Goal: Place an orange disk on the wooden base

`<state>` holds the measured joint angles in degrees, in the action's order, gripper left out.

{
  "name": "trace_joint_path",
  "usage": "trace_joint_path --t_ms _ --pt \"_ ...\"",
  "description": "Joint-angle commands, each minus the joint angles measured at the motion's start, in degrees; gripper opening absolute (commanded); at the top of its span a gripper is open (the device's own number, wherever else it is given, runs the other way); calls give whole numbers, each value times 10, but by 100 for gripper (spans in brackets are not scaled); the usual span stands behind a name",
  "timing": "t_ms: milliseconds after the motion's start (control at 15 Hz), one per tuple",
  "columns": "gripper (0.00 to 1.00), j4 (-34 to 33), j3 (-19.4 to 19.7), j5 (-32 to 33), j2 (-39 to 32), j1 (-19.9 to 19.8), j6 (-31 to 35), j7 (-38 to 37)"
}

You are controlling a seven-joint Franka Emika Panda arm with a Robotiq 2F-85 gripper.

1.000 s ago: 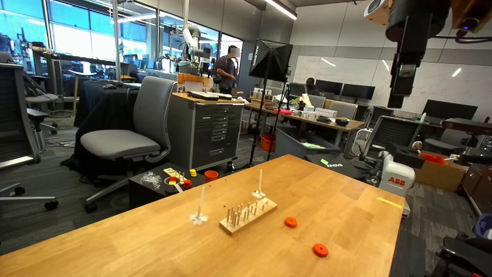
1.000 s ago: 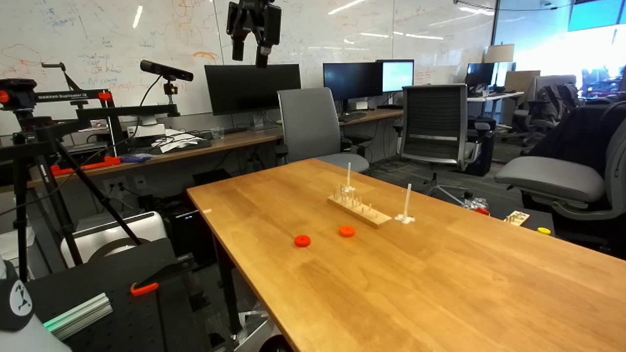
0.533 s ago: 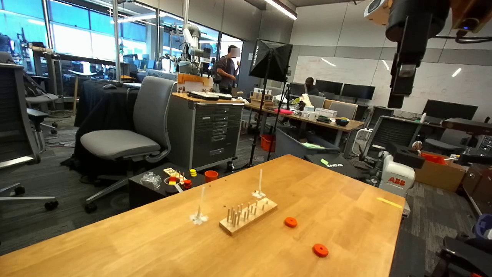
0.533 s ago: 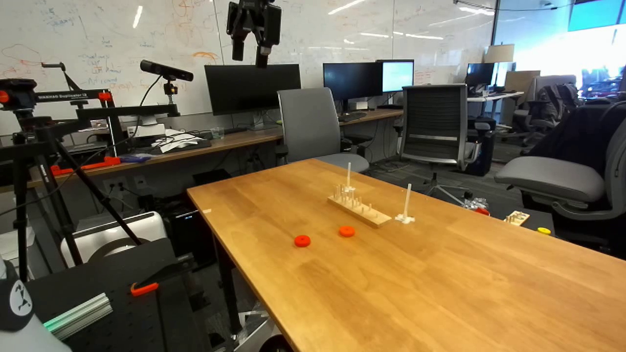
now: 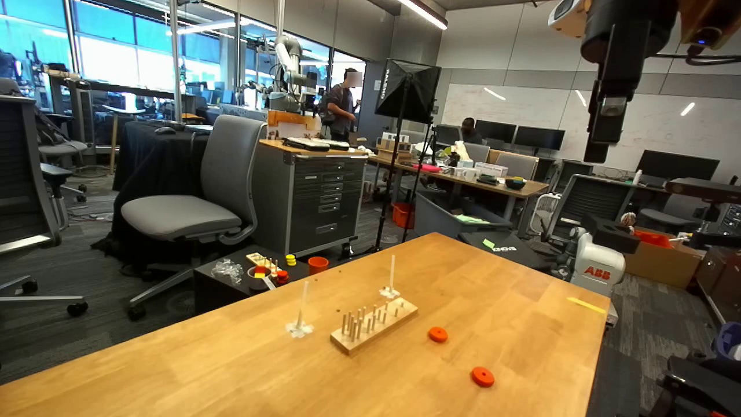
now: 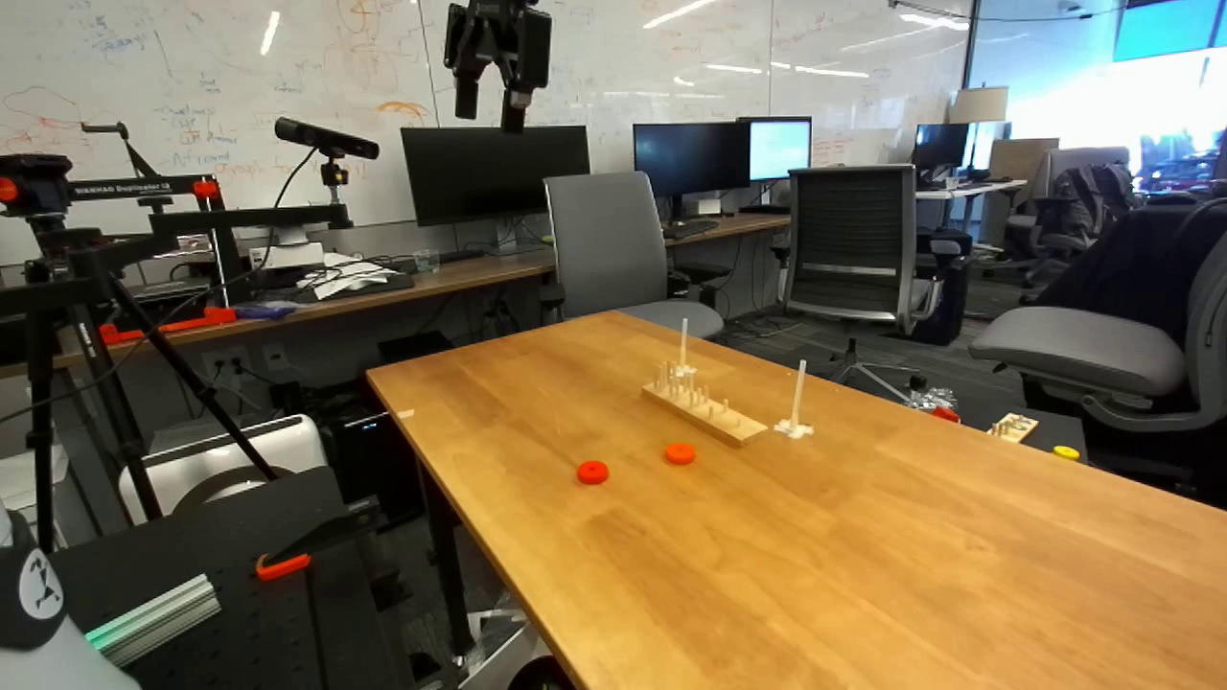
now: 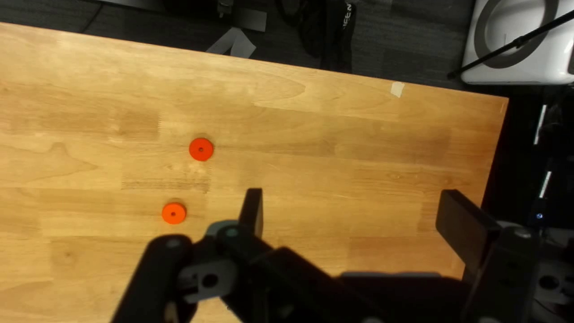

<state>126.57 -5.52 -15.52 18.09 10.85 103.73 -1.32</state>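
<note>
Two flat orange-red disks with centre holes lie apart on the wooden tabletop. One orange disk is nearer the wooden base. The redder-looking disk is nearer the table edge. The pale wooden base has upright pegs, tall at one end and short at the other; no disk is on it. It is out of the wrist view. My gripper is high above the table, its fingers wide apart with nothing between them.
Two thin pale upright rods are taped to the tabletop beside the base, on the side away from the disks. A low black box beside the table holds another pegged slab and small parts. A tripod stands off the table.
The arm, gripper, disks and base have not visibly moved. Only the people in the background shift slightly.
</note>
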Motion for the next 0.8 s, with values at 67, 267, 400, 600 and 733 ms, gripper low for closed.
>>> trace_joint_path --t_ms 67,267,400,600,733 --pt "100 -1 -8 -2 0 -9 -2 2" --pt "100 -5 -12 3 -10 -10 6 -10" --pt "100 -20 -17 13 -39 -17 15 -38" --pt "100 -28 -19 44 -91 -33 71 -98" --pt "100 -27 -15 70 -119 -43 115 -139"
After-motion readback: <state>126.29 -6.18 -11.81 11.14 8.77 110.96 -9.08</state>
